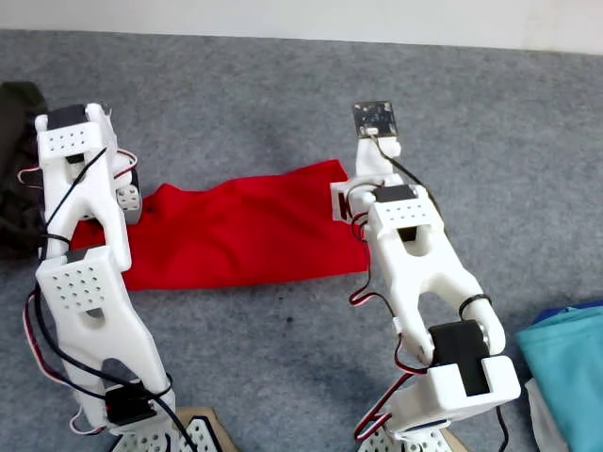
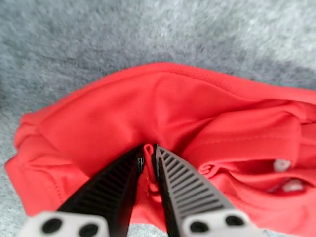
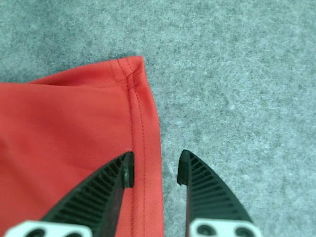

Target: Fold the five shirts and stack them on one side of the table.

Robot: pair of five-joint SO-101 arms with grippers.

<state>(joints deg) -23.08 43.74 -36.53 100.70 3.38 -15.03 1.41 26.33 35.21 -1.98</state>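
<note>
A red shirt [image 1: 240, 235] lies folded into a long band across the grey table between my two arms. My left gripper [image 2: 148, 157] is shut on a bunched fold of the red shirt [image 2: 163, 108] at its left end, with crumpled cloth all around the fingers. My right gripper [image 3: 155, 170] is open at the shirt's right end, its two fingers on either side of the stitched hem of the red shirt [image 3: 64, 123], near a corner. In the high view the left gripper [image 1: 127, 202] and the right gripper [image 1: 344, 202] sit at opposite ends of the shirt.
A teal shirt [image 1: 565, 367] with a blue one under it lies at the right edge of the table. A dark garment [image 1: 17, 169] is heaped at the left edge. Grey table [image 1: 254, 94] stretches bare behind the red shirt.
</note>
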